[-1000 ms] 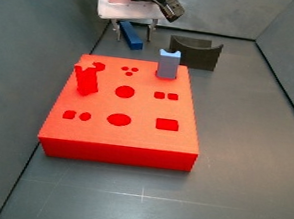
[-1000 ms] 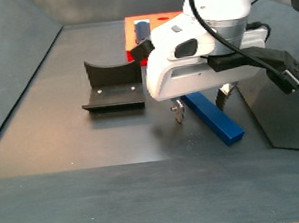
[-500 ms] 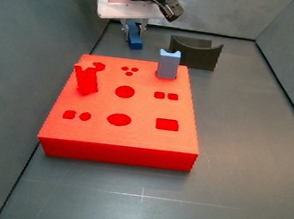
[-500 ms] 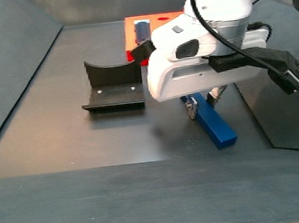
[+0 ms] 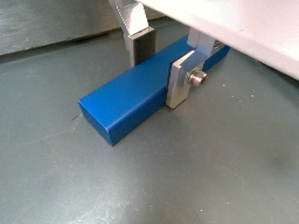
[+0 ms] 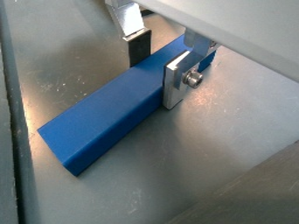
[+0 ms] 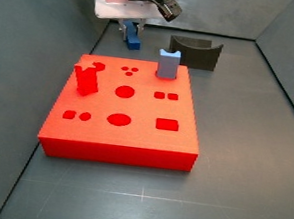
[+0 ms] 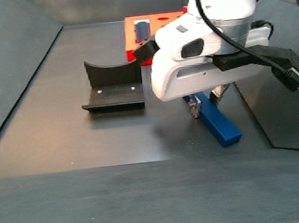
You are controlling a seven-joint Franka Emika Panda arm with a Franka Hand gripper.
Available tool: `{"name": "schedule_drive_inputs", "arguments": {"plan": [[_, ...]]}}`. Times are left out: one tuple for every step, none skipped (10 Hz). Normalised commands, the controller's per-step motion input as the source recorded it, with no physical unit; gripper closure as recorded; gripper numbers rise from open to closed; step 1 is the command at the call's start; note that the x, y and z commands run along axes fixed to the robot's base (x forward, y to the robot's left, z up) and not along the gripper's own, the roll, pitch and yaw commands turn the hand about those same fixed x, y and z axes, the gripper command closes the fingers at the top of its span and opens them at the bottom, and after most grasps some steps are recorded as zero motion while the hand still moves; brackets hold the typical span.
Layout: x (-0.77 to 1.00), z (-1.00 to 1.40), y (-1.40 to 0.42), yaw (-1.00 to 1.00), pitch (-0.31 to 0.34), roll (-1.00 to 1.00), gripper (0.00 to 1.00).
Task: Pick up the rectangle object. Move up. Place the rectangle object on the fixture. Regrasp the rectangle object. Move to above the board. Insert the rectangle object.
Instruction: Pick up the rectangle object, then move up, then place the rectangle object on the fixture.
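No brand, label or legible writing appears in any view. The dark grey worktop (image 7: 240, 143) carries the board (image 7: 122, 114), a large flat red slab with circular and rectangular holes and a red upright peg (image 7: 86, 77) near one edge; a paler grey-blue peg (image 7: 169, 63) stands on the board at its far edge. The fixture (image 8: 111, 84), a dark blocky holder with a U-shaped notch, sits on the worktop beside the board, apart from it in both side views. The rectangle object (image 5: 146, 91), a long blue bar of rectangular cross-section, lies flat on the worktop, off the board and clear of the fixture. The end effector (image 6: 156, 63) is lowered over the bar, its two silver fingers (image 5: 184, 79) straddling the bar across its width, away from the bar's nearer end. In both wrist views the jaws stand narrow, the plates lying against the bar's side faces; whether they press it firmly cannot be told with certainty. In a side view the end effector (image 8: 200, 102) sits at the bar's (image 8: 218, 120) far end, beneath the white wrist housing (image 8: 188, 64).
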Motion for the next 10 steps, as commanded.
{"name": "schedule_drive_inputs", "arguments": {"plan": [[0.00, 0.00, 0.00, 0.00, 0.000, 0.00, 1.00], [0.00, 0.83, 0.00, 0.00, 0.000, 0.00, 1.00], [0.04, 0.82, -0.03, 0.02, -0.005, 0.00, 1.00], [0.02, 0.72, -0.04, 0.03, 0.017, -0.01, 1.00], [0.00, 0.56, -0.03, 0.03, 0.027, 0.00, 1.00], [0.00, 0.41, -0.02, 0.03, 0.036, 0.00, 1.00], [0.00, 0.26, -0.01, 0.02, 0.038, 0.00, 1.00], [0.00, 1.00, 0.00, 0.00, 0.000, 0.00, 1.00], [0.00, 1.00, 0.00, 0.00, 0.010, 0.00, 1.00], [-0.01, 1.00, 0.00, 0.00, 0.018, 0.00, 1.00]]}}
